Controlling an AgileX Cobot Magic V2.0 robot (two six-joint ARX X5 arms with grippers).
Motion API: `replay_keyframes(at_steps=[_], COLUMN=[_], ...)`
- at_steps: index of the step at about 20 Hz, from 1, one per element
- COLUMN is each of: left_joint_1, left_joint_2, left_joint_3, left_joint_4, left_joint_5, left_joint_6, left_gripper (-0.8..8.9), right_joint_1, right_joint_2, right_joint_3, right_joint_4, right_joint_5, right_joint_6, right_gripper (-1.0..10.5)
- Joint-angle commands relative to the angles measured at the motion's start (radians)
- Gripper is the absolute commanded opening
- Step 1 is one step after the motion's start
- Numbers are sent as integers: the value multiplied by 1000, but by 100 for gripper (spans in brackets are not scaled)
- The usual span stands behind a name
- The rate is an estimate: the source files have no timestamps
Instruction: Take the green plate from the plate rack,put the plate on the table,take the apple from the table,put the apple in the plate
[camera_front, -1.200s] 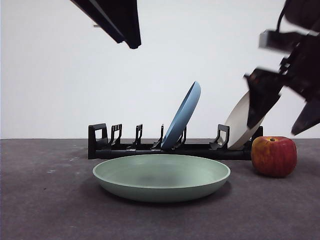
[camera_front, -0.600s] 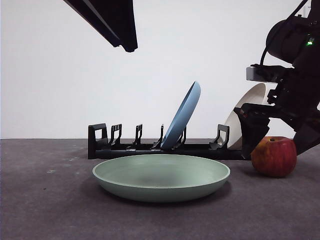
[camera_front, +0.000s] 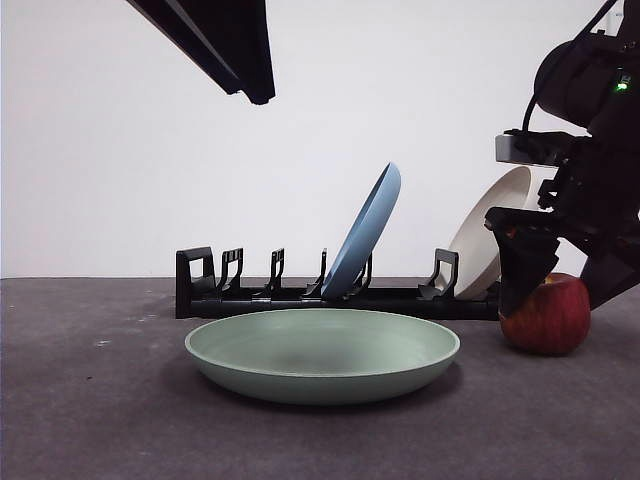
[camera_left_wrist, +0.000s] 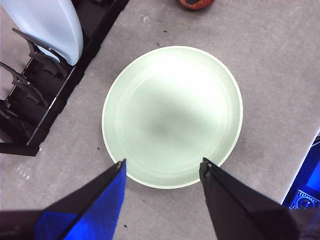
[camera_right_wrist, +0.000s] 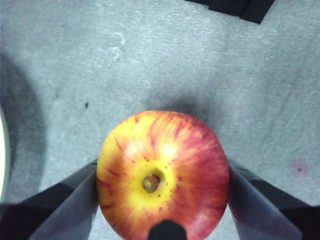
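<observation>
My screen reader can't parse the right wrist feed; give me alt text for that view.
Seen from above, the right gripper straddles the apple, one jaw at each side, the stem dimple facing the camera. The apple sits on the grey table; whether the jaws press it is unclear.

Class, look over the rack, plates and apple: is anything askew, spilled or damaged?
Nothing stands out. The green plate lies flat on the table, the blue plate and beige plate lean in the rack, and the apple sits upright and whole between the right gripper's jaws.
</observation>
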Motion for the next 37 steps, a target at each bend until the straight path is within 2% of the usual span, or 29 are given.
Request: replay_keyframes(at_steps=[1, 6, 7, 9, 11, 15, 19, 23, 28, 29, 30, 31, 32, 37], left_joint_1=[2, 2, 2, 2, 2, 2, 2, 2, 2, 2, 2, 2, 2, 2], left_joint_2=[0, 0, 0, 0, 0, 0, 0, 0, 0, 0, 0, 0, 0, 0], left_joint_3=[-1, -1, -1, -1, -1, -1, -1, -1, -1, -1, -1, -1, -1, -1], left_joint_4=[1, 1, 1, 1, 1, 1, 1, 2, 2, 2, 2, 1, 1, 1], left_joint_5=[1, 2, 2, 2, 2, 3, 25, 24, 24, 24, 24, 24, 24, 24], left_joint_6=[-6, -6, -6, -6, -6, -6, -6, -6, -6, -6, -6, -6, -6, -6], left_gripper=[251, 251, 251, 251, 251, 251, 251, 251, 251, 251, 251, 251, 251, 251], right_joint_1=[3, 16, 26, 60, 138, 300, 390, 429, 446, 446, 446, 446, 446, 446], right_joint_2=[-1, -147, -185, -243, -256, -190, -69, 30, 54, 54, 54, 54, 54, 46], right_joint_3=[-2, -2, -2, -2, -2, -2, -2, -2, -2, -2, -2, -2, -2, -1], right_joint_4=[-12, -22, -23, -20, -5, 67, 137, 146, 139, 137, 136, 137, 138, 142], right_joint_5=[-8, -13, -34, -87, -87, -76, -45, 1, 24, 25, 26, 29, 29, 28], right_joint_6=[6, 36, 46, 83, 105, 158, 183, 177, 154, 153, 153, 154, 156, 156], right_gripper=[-17, -17, -17, -17, -17, -17, -17, -17, -3, 117, 288, 511, 628, 638])
